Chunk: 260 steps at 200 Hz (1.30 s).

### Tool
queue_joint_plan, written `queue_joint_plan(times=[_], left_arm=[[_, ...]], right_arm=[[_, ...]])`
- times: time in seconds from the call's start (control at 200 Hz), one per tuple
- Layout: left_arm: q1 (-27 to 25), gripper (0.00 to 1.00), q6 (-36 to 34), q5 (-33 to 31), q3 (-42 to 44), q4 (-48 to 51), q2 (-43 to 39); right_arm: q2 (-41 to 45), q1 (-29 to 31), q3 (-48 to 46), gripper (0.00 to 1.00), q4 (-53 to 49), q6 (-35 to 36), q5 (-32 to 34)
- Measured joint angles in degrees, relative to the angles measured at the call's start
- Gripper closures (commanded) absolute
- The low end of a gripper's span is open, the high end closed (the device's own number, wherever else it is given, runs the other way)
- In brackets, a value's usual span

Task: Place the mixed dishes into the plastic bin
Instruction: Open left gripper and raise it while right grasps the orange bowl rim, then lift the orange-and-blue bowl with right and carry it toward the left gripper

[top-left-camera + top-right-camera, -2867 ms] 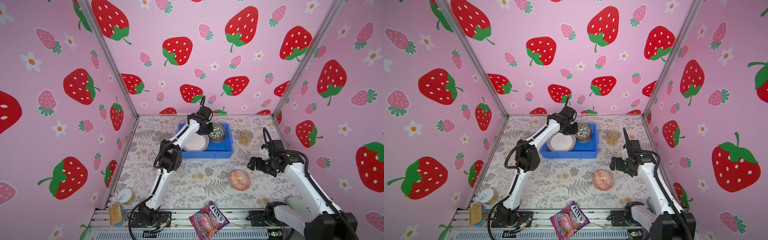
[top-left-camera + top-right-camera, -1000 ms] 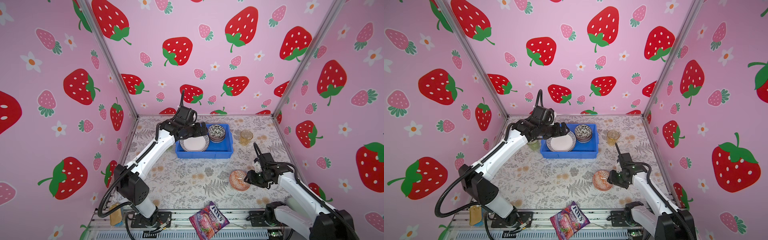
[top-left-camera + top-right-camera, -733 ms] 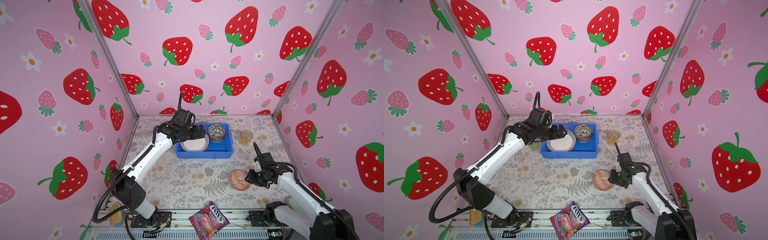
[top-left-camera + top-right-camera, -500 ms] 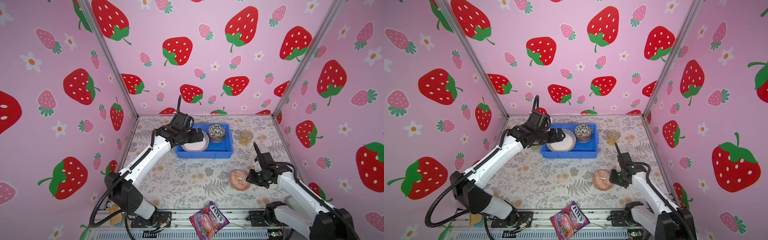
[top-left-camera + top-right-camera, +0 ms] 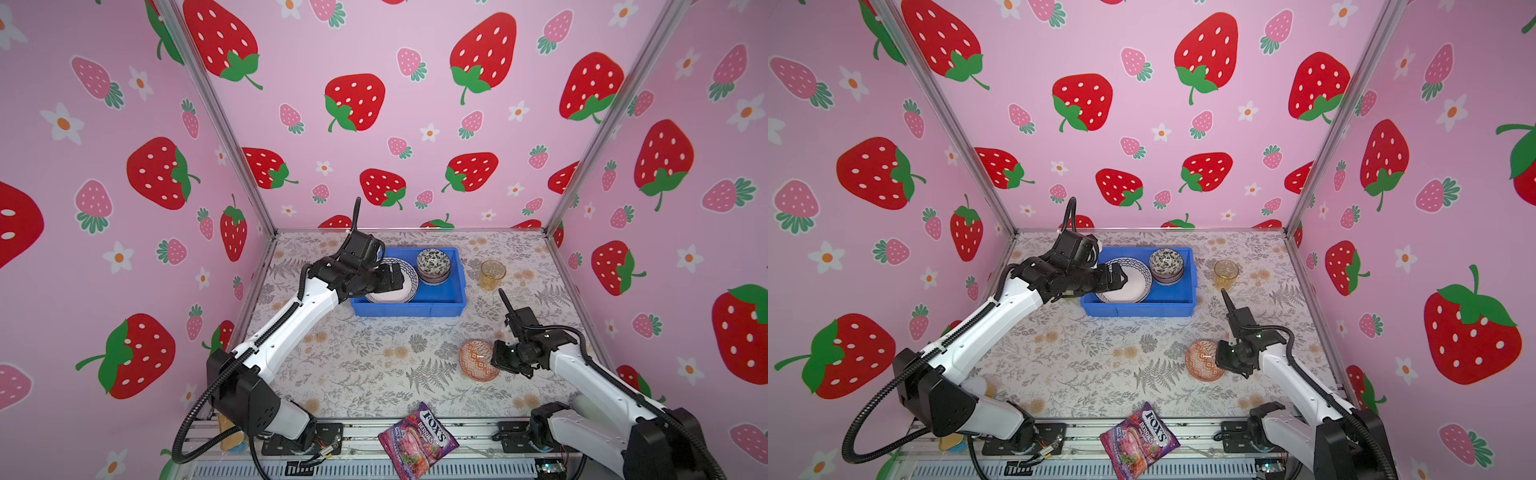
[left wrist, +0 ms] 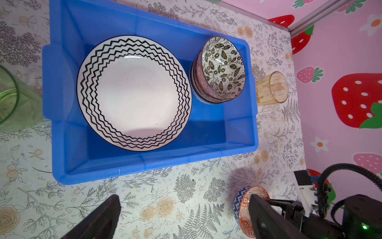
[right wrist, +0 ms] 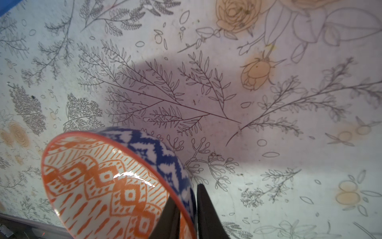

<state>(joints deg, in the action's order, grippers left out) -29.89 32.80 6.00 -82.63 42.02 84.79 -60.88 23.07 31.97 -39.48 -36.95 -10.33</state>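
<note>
The blue plastic bin (image 5: pixel 407 309) stands at the back middle. It holds a zigzag-rimmed plate (image 6: pixel 134 93) and a stack of bowls topped by a black-white bowl (image 5: pixel 433 264). My left gripper (image 5: pixel 390 278) hangs open over the bin's left end, with nothing between its fingers. An amber tumbler (image 5: pixel 492 274) stands right of the bin. A green tumbler (image 6: pixel 12 99) stands left of it and is hidden by the arm in both top views. The orange bowl (image 5: pixel 478 359) is tilted on the mat at the front right. My right gripper (image 7: pixel 186 194) is shut on its rim, one finger inside and one outside.
A purple FOX'S candy bag (image 5: pixel 417 438) lies on the front rail. Pink strawberry walls close in the left, back and right sides. The patterned mat (image 5: pixel 365 361) between the bin and the front rail is bare.
My right gripper's fingers have closed on the orange bowl's rim. The left arm has drawn back leftward over the bin, its gripper staying open.
</note>
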Motion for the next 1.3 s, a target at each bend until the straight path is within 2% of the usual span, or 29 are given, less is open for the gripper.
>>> queue_joint_plan(times=[0.145, 0.505, 0.81, 0.98, 1.301], left_arm=[[0.0, 0.01, 0.0, 0.0, 0.6, 0.1, -0.1], [0.1, 0.01, -0.4, 0.7, 0.8, 0.2, 0.5], [-0.5, 0.01, -0.4, 1.1, 0.8, 1.5, 1.2], [-3.1, 0.01, 0.3, 1.1, 0.8, 1.8, 1.2], [-7.7, 0.01, 2.7, 1.4, 1.7, 1.4, 1.2]], right_arm=[[0.0, 0.4, 0.0, 0.91, 0.0, -0.5, 0.3], [0.3, 0.4, 0.8, 0.93, -2.1, -0.7, 1.8], [0.6, 1.1, 10.8, 0.94, -7.4, -0.3, 3.5], [-2.9, 5.1, 17.0, 0.94, -8.2, -0.1, 3.8], [-16.3, 14.4, 31.1, 0.94, -8.2, 0.5, 4.5]])
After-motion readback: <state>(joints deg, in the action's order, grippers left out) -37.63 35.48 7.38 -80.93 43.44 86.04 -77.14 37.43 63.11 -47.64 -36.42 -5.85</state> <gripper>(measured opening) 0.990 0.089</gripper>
